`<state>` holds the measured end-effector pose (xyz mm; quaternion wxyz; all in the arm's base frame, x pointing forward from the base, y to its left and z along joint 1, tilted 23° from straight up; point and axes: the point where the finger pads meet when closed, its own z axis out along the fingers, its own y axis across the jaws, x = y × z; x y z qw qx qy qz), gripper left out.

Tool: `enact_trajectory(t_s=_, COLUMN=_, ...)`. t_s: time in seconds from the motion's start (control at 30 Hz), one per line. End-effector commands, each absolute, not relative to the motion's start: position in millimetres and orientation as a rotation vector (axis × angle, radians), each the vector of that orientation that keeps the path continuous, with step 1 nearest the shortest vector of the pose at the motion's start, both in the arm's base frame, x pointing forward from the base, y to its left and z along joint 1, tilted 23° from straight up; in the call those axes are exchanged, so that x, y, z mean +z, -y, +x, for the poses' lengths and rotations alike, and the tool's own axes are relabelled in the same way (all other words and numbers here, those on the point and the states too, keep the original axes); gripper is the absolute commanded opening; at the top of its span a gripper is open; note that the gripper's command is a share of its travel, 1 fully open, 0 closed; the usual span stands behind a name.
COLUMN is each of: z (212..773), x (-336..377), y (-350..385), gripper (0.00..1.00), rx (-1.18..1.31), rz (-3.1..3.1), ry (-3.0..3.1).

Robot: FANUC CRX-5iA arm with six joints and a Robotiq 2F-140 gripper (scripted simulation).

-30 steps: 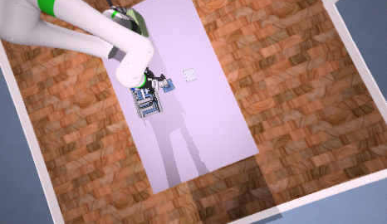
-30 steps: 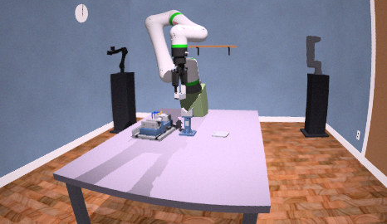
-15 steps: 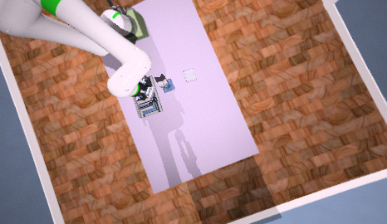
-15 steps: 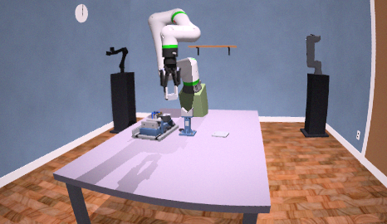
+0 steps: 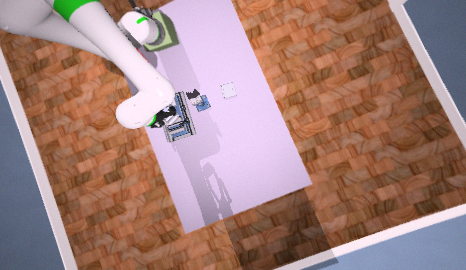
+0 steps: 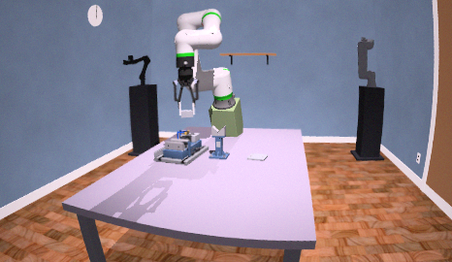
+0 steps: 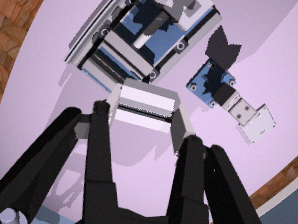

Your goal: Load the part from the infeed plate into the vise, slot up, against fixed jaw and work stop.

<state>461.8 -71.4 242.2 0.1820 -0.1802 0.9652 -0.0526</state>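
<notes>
My gripper [image 6: 186, 106] is shut on the part [image 7: 144, 104], a small pale block, and holds it high in the air above the vise [image 6: 178, 149]. In the wrist view the block spans between my two black fingers, and the vise [image 7: 143, 24] lies below and beyond it with its jaws open. In the overhead view my arm covers only the left edge of the vise [image 5: 179, 122]. The blue V-block [image 6: 219, 146] stands just right of the vise; it also shows in the wrist view [image 7: 216, 86]. The infeed plate [image 6: 257, 157], a thin pale square, lies bare further right.
The arm's green-grey base pedestal [image 6: 226, 117] stands at the table's far edge behind the V-block. Two black stands with dark arms [image 6: 144, 116] [image 6: 370, 119] stand on the floor beyond the table.
</notes>
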Motion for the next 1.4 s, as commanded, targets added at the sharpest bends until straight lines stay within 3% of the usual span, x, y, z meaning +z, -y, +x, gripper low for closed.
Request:
enact_trajectory(t_s=0.0, z=466.4, x=245.3, y=88.3, gripper=0.0, rx=-0.118, rz=-0.352, ry=-2.742)
enact_trajectory(t_s=0.63, z=474.7, x=253.8, y=138.2, gripper=0.0, rx=-0.041, rz=0.073, ry=-2.738)
enact_trajectory(t_s=1.37, z=475.4, x=254.9, y=145.0, gripper=0.0, rx=-0.031, rz=0.128, ry=-2.733)
